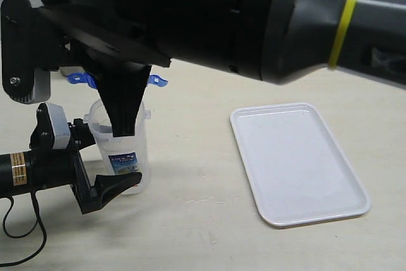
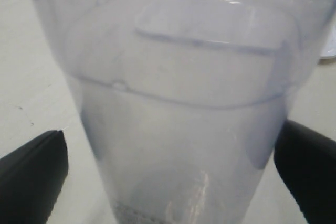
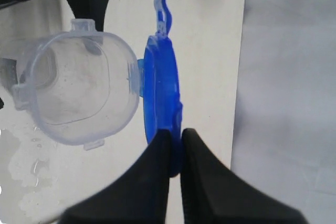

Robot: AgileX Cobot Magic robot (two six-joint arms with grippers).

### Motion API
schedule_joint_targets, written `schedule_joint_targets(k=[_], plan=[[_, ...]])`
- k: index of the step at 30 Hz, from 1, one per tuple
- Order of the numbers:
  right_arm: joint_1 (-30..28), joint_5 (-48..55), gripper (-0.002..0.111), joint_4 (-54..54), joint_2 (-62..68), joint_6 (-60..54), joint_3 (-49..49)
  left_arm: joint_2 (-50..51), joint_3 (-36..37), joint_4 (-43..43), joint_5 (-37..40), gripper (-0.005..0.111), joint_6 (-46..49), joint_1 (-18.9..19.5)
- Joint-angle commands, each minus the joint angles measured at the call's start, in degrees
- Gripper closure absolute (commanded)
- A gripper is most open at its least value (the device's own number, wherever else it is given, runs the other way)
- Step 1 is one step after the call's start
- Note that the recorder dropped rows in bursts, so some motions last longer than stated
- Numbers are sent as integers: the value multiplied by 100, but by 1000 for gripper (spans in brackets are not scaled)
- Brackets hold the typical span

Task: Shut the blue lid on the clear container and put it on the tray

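Closing step in hand, lid not yet down. Right gripper [image 3: 176,144] pinched narrow on the edge of the blue lid [image 3: 160,90], at lower centre of the right wrist frame. Holds that lid on edge, upright, just beside the open mouth of the clear container [image 3: 79,87], apparently joined to the rim by one flap. In the exterior frame, container at centre left, partly masked by the right arm's fingers, with blue flaps peeking out at upper left. Left gripper [image 2: 170,182] spread wide, one finger on either side of the container's lower body, close to the walls; contact hard to tell. Tray [image 1: 298,163] at right of the exterior frame, well apart from the container.

Next, by judgement: swing the lid over the mouth until flat on the rim, then press down to seat the flaps. Probably calls for closing the left jaws first to steady the tumbler; otherwise some risk of tipping a tall, light container under a sideways push. Carrying to the tray only after that.
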Motion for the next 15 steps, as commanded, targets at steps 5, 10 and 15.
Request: schedule_joint_targets(k=[5,10,15], plan=[[241,40,104,82,-54,-268,10,12,2,-34,-52,2,11,13],[267,353,104,82,-54,-268,10,12,2,-31,-52,2,11,1],[267,514,104,82,-54,-257,10,12,2,-31,-52,2,-2,0]])
